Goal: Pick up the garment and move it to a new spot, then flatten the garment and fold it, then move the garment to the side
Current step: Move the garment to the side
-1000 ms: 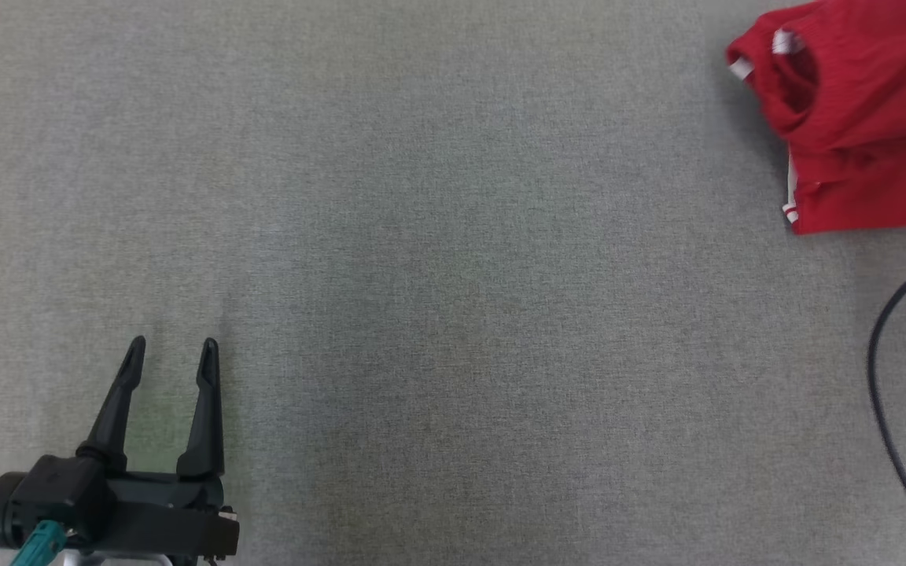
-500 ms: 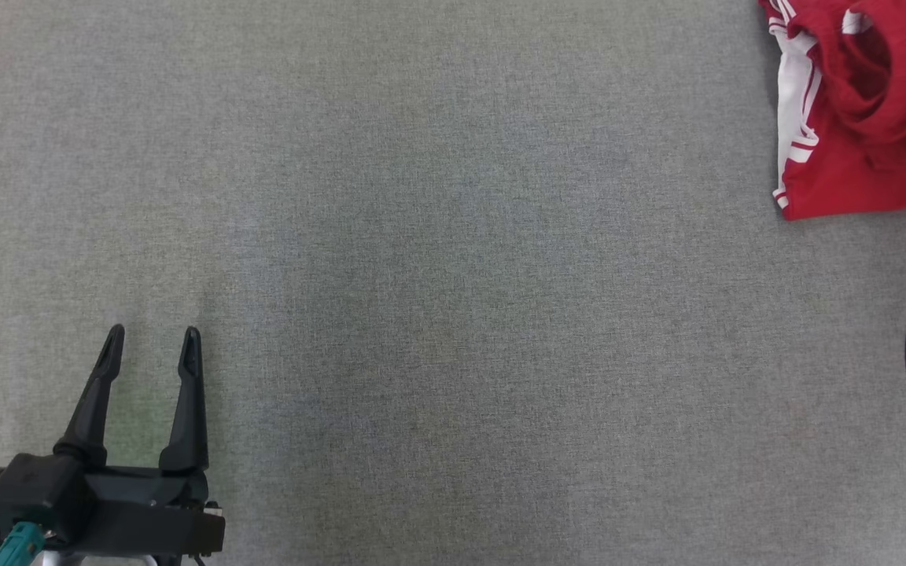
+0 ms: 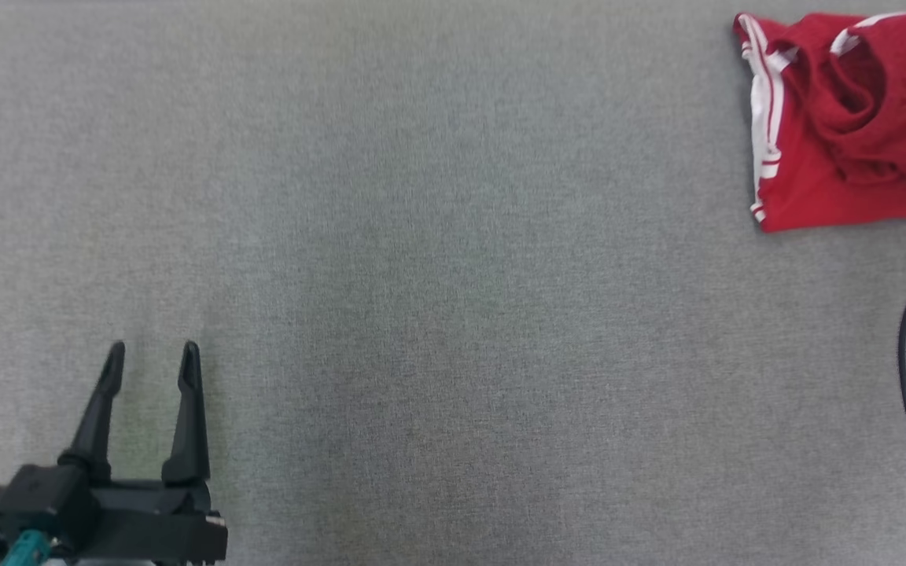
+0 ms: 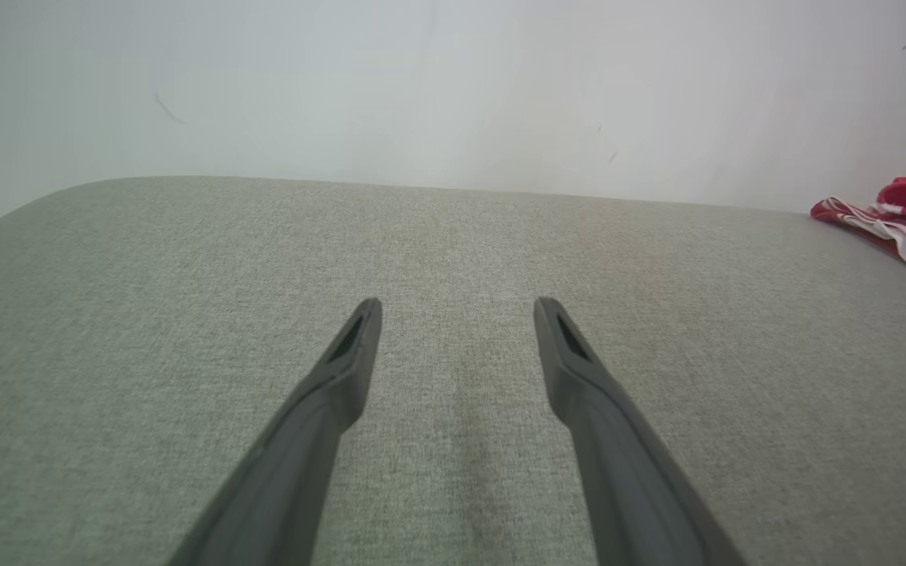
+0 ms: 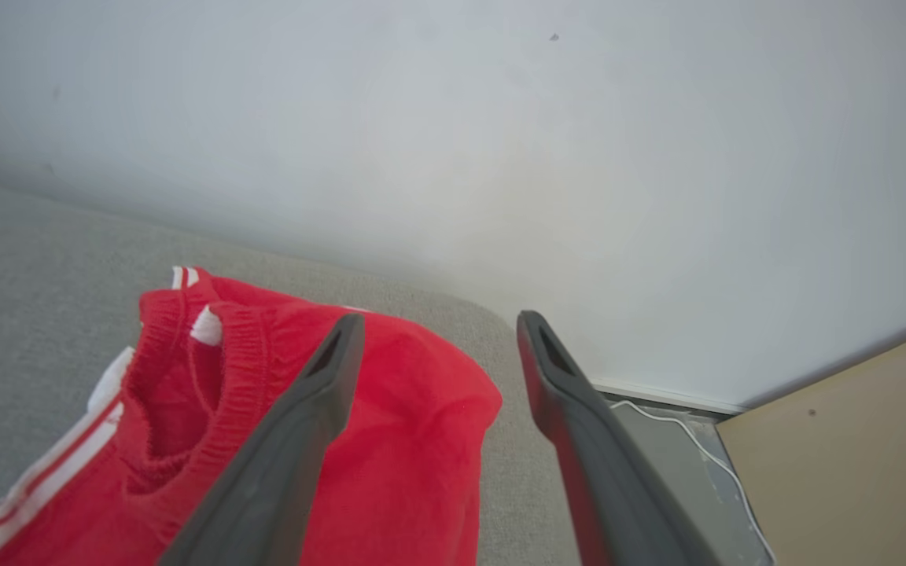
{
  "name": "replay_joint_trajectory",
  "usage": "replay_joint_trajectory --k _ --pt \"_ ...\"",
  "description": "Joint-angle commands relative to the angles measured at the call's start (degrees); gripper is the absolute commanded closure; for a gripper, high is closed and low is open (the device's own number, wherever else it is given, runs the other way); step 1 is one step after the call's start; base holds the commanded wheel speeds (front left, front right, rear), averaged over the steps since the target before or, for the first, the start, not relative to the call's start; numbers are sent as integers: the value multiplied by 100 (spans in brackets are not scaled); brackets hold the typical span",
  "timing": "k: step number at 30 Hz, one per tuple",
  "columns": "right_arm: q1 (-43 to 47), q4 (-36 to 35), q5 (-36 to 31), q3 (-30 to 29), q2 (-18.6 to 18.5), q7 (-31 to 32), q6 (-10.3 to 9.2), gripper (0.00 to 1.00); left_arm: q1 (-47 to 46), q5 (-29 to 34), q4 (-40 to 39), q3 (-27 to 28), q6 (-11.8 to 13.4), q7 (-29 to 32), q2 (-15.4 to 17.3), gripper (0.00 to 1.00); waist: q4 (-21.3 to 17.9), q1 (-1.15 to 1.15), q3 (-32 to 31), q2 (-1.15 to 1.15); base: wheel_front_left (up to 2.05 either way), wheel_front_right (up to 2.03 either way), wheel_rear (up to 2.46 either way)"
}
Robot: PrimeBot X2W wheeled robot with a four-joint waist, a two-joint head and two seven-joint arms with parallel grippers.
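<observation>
Garment: red cloth with white stripes [image 3: 854, 134], bunched rather than flat, at the far right corner of the grey fabric surface [image 3: 453, 275]; the head view's right edge cuts it off.
Long axis: cannot tell, since part of it runs out of the head view; the white-striped edge runs near-to-far along the side facing the middle of the surface.
Opening: a ribbed band gapes upward, just left of the right arm's fingers in the right wrist view.
Right gripper [image 5: 439, 318]: above the garment, fingers spread, nothing between them; one finger crosses over the red cloth, the other over the surface's rounded corner.
Left gripper [image 3: 152, 350]: near left, over bare fabric, jaws apart and empty; the garment lies well apart, far to its right.
Nearer arm: the right, by a wide margin.
Around: a black cable [image 3: 905, 369] curves along the right side, nearer than the garment and apart from it; a pale wall [image 5: 500, 118] stands behind.
In the way: nothing between the right fingers and the cloth.
Risk, as judged: the corner edge is close, so a push outward could slide the garment off.
</observation>
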Motion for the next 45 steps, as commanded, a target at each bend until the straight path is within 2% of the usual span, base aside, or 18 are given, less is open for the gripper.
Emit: replay_joint_trajectory --k 1,5,11,16,22,23,28,32,38,45 --pt "-44 32 290 -232 118 -311 -3 0 157 -102 107 -6 -5 -68 -28 0 -16 0 -226 0 0 0 0" --pt "208 12 529 -447 300 -769 -3 0 273 -174 286 -4 -20 -140 -125 0 -23 0 -550 0 0 0 0" --pt "560 -186 795 -884 503 -993 -3 0 450 -273 520 28 -68 -212 -185 0 -30 0 -1026 0 0 0 0" --pt "1194 -799 616 -1950 623 -987 -3 0 657 -348 668 83 -70 -256 -224 0 -49 0 -1454 0 0 0 0" --pt "2534 -1726 -164 -3408 870 -988 -3 0 839 -356 784 52 -80 -283 -323 0 16 0 -1835 0 0 0 0" --pt "3078 -2049 -481 -3892 998 -987 -3 0 888 -356 829 25 -94 -287 -346 0 45 0 -1946 0 0 0 0" --pt "4242 -2940 -1324 -4821 1404 -989 -3 0 1054 -358 858 14 -90 -303 -357 0 62 0 -2154 0 0 0 0" --pt "5078 -3629 -1944 -5208 1810 -967 -3 0 1148 -334 889 8 -75 -306 -331 0 79 0 -2245 0 0 0 0" --pt "6171 -4668 -2735 -5820 2617 -678 -3 0 1177 -302 918 -21 -42 -311 -347 0 127 0 -2360 0 0 0 0" --pt "7243 -5683 -3414 -6110 3484 -428 -3 0 1088 -279 934 -52 -31 -317 -395 0 226 0 -2444 0 0 0 0"
